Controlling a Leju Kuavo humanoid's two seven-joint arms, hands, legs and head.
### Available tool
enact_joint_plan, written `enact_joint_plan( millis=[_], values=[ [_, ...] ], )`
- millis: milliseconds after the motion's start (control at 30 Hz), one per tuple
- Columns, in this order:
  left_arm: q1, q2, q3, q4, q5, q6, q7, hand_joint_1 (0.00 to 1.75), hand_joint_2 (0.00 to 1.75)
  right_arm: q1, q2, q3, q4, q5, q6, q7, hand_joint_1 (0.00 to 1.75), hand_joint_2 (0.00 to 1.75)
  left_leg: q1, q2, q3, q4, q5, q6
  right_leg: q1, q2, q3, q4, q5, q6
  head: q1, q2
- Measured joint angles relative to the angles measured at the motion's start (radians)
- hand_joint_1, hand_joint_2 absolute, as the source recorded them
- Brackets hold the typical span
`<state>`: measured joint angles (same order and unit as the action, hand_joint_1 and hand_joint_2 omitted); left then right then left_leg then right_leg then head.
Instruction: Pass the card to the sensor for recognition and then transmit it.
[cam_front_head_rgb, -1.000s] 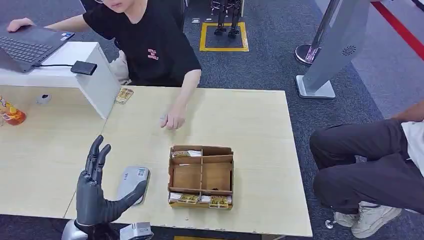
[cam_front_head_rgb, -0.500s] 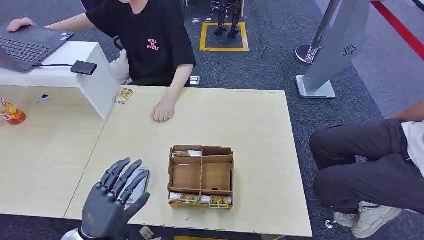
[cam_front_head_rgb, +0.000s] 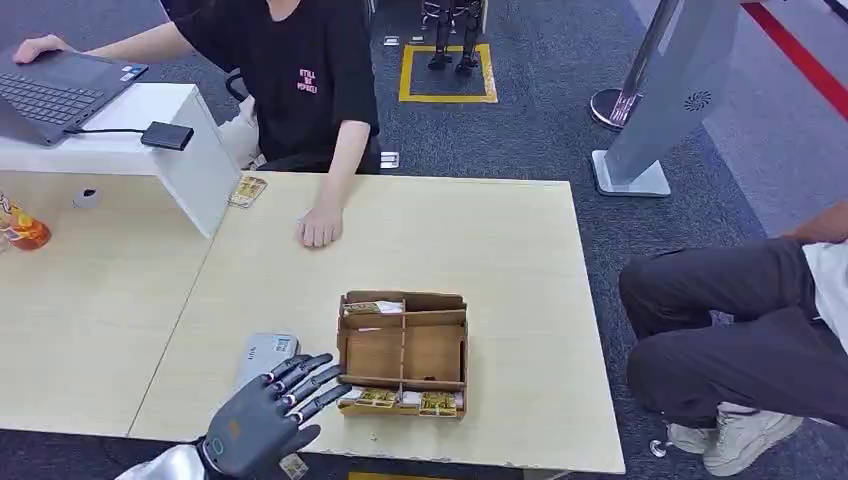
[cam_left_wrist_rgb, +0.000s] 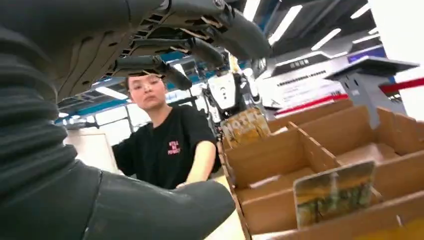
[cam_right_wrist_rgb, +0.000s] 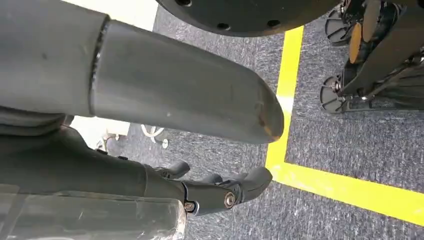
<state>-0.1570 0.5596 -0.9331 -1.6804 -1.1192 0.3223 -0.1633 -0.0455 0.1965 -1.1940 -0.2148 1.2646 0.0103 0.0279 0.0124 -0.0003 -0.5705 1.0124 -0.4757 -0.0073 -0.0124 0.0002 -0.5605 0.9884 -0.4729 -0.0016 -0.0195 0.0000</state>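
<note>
The robot's left hand (cam_front_head_rgb: 262, 425) hovers empty, fingers spread, right beside the brown cardboard divided box (cam_front_head_rgb: 404, 352) on the bench (cam_front_head_rgb: 500, 250). It should probably pinch one yellow printed card (cam_front_head_rgb: 378, 397) in the box's near slot by its top edge, no shoving the box.

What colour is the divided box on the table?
Brown cardboard box; the head view shows it best.

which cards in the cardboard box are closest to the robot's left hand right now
The cards in the box's near-left slot; the left hand's fingertips nearly reach them. The far-row cards lie farther.

Left hand (cam_front_head_rgb: 262, 425) beside the cardboard box (cam_front_head_rgb: 404, 352), sensor (cam_front_head_rgb: 264, 357) near it; bare bench (cam_front_head_rgb: 500, 240) lies beyond, up to a person's hand (cam_front_head_rgb: 320, 228).
</note>
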Motion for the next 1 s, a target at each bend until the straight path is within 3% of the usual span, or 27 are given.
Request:
enact_joint_plan(
  millis=[500, 1000],
  values=[
    [-0.042, -0.008, -0.071, 0.024, 0.063, -0.017, -0.013, 0.33, 1.75, 0.0, 0.0, 0.0, -0.009, 0.001, 0.004, 0.001, 0.0, 0.0, 0.0, 0.0, 0.0, 0.0, 0.0, 0.0, 0.0, 0.0, 0.0, 0.0, 0.0, 0.0, 0.0, 0.0],
    [-0.065, -0.092, -0.108, 0.05, 0.032, 0.003, 0.004, 0.35, 1.75, -0.001, 0.0, 0.0, -0.01, 0.007, 0.003, 0.003, 0.0, 0.0, 0.0, 0.0, 0.0, 0.0, 0.0, 0.0, 0.0, 0.0, 0.0, 0.0, 0.0, 0.0, 0.0, 0.0]
  ],
)
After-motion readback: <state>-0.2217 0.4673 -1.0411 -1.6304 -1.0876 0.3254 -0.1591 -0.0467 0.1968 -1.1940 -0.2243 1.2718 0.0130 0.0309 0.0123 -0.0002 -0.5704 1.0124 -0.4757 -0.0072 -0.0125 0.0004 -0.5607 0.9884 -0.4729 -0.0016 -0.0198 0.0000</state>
